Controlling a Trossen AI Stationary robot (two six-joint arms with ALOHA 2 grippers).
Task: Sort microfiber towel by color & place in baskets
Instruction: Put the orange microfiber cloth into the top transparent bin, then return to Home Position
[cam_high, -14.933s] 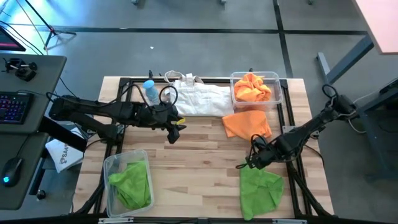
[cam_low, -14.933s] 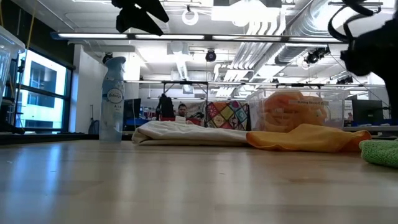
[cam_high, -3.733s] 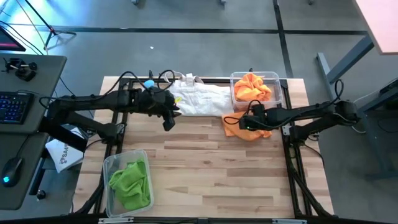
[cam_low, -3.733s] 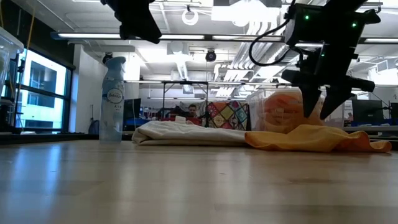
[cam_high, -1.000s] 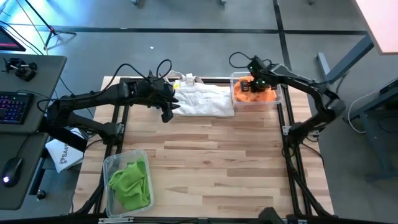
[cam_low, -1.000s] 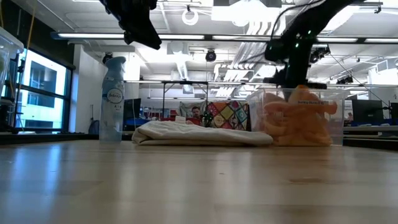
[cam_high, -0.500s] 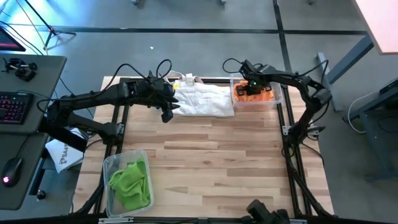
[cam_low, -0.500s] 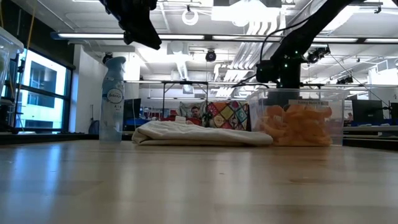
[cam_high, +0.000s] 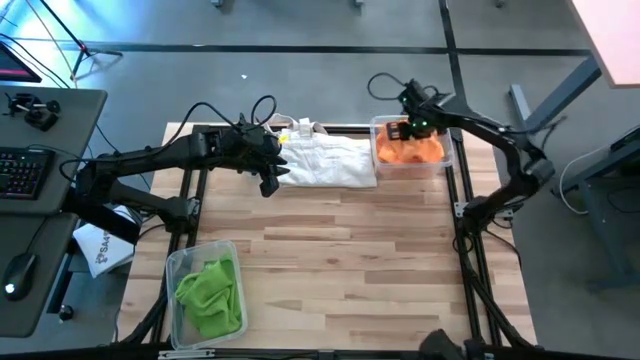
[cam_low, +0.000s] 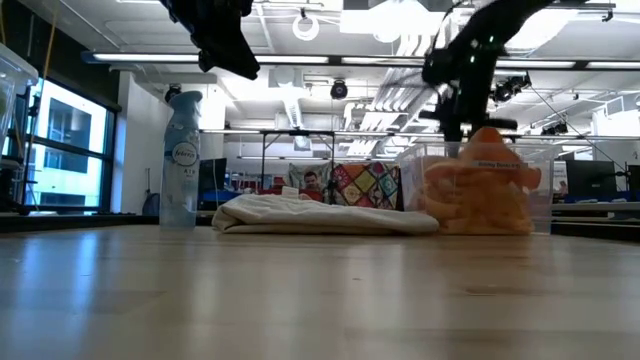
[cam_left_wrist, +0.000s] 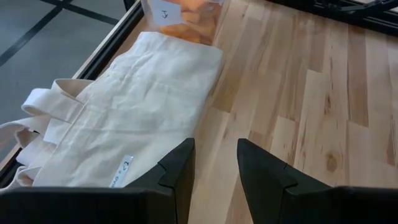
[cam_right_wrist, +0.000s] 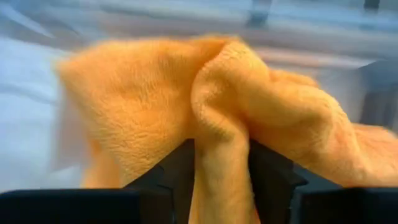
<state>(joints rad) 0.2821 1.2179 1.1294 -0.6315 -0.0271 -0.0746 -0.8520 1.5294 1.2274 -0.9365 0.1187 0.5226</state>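
Note:
Orange microfiber towels (cam_high: 408, 151) are heaped in the clear basket (cam_high: 446, 152) at the table's far right; the low view shows the heap (cam_low: 480, 195) rising to a peak. My right gripper (cam_high: 414, 127) hangs over that basket, holding an orange towel (cam_right_wrist: 186, 99). Green towels (cam_high: 210, 295) lie in the second clear basket (cam_high: 172, 265) at the near left. My left gripper (cam_high: 268, 182) hovers open over the near edge of the white fabric bag (cam_left_wrist: 124, 124), touching nothing. My right gripper pinches a raised fold of an orange towel (cam_right_wrist: 221, 158) between its two fingers (cam_right_wrist: 180, 165), coming from above and pointing down into the basket. The fold is drawn up to a peak (cam_low: 487, 135), while the rest of the cloth lies on the heap inside the basket.
The white fabric bag (cam_high: 325, 160) lies along the far edge between the arms, its handles toward the left. A clear spray bottle with a blue cap (cam_low: 180, 160) stands at the far left behind my left arm. Bare wood (cam_high: 340, 260) fills the table's middle and near right.
My right gripper dipped into the orange basket, flattening the heap, then rose again. It drew a fold of orange towel up, so the heap now stands in a peak. My left arm moved a little.

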